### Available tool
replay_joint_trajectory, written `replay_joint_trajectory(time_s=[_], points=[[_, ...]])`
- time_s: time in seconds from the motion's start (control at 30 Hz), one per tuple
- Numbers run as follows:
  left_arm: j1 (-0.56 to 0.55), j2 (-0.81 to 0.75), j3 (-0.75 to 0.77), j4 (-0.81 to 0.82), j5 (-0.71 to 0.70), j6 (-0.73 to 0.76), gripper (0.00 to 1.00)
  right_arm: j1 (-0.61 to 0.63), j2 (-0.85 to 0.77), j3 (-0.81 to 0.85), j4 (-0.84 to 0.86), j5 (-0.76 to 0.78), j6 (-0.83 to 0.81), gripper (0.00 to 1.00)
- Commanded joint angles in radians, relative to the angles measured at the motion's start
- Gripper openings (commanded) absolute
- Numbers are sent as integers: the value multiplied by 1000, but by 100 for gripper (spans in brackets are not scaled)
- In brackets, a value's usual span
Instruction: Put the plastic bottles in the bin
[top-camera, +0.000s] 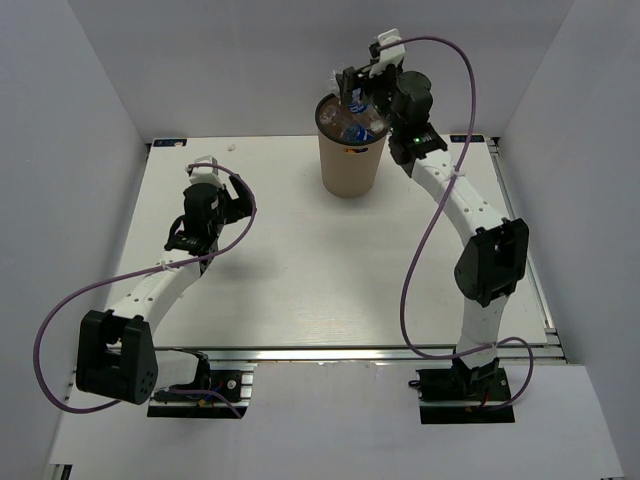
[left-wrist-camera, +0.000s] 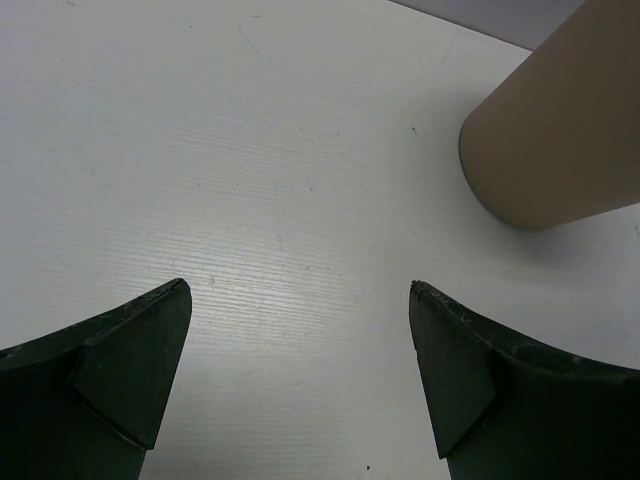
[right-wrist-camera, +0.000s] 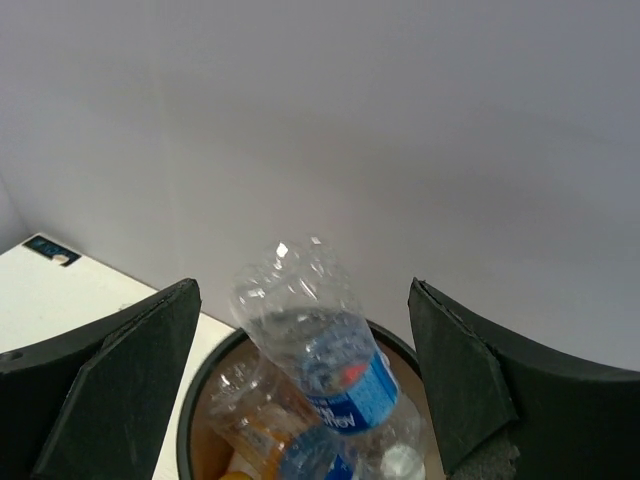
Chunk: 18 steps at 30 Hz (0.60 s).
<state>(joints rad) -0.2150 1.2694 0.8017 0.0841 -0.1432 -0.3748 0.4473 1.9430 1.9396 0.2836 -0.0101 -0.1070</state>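
Wide open and empty, the right gripper (right-wrist-camera: 302, 292) hangs over a bottle (right-wrist-camera: 335, 375) poking above the bin (top-camera: 350, 170) rim; a finger clipping it could tip it out.

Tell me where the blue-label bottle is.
In the right wrist view, the blue-label bottle pokes out of the bin, atop other bottles, under the open right tool. In the top view, that is the far centre of the table.
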Motion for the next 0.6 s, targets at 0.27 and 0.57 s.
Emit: replay_joint_trajectory(time_s=[0.27, 0.57], points=[[9, -65, 60, -40, -45, -26, 98, -56, -521, -533, -6, 410, 139, 89], [12, -93, 65, -55, -78, -36, 98, -295, -912, -1089, -142, 381, 469, 89]])
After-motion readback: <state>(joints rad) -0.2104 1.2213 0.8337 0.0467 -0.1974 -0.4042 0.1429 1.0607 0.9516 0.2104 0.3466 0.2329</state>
